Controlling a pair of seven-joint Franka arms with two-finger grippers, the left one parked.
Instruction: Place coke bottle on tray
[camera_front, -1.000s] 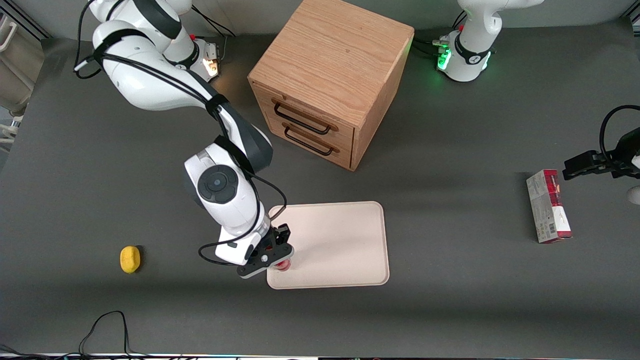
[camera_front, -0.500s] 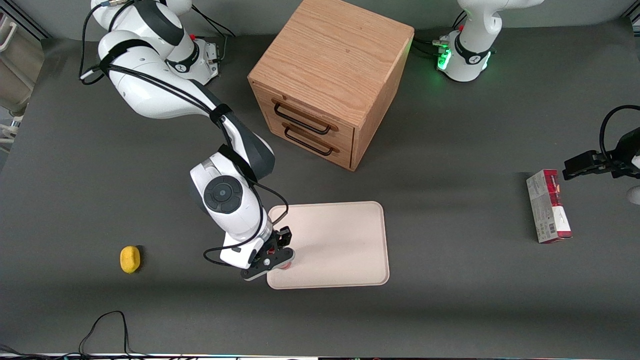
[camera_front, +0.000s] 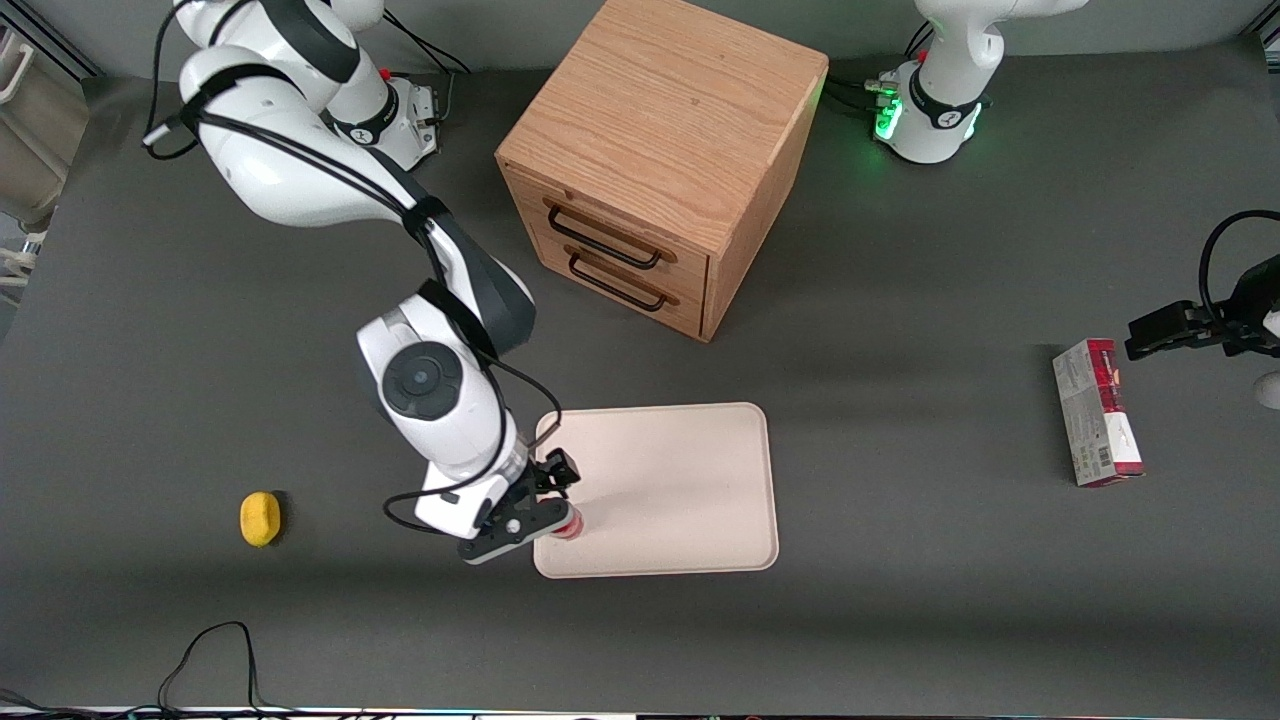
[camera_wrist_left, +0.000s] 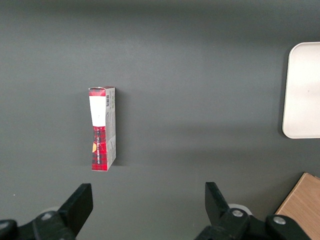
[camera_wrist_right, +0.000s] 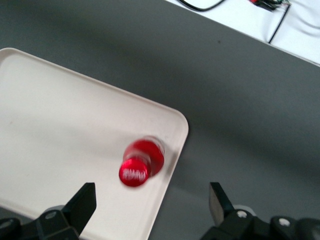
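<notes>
The gripper (camera_front: 540, 515) hangs above the corner of the tray (camera_front: 680, 480) that lies nearest the working arm's end of the desk (camera_front: 900, 620), with its two fingers (camera_wrist_right: 82, 202) spread wide and nothing between them. Directly below it, the coke bottle (camera_wrist_right: 141, 162) stands upright on the tray, seen cap-first from the right wrist camera, close to the rounded corner and just inside the low rim; in the front view only a sliver of the red shows under the gripper. The bottle is clear of both fingers, with open air on either side of it, so the placing itself looks done and the step in hand is the release and retreat. What the next move calls for, by my judgement, is a straight lift away from the bottle without any sideways sweep, since the bottle is tall for its base and sits so near the rim that a brush from a finger could tip it off onto the desk. The yellow lump (camera_front: 260, 519) lies well off from the gripper toward the working arm's end, the wooden cabinet (camera_front: 660, 170) stands farther from the front camera than the gripper, and the red-and-white carton (camera_front: 1096, 412) lies toward the parked arm's end; none of them sits near the way out.
</notes>
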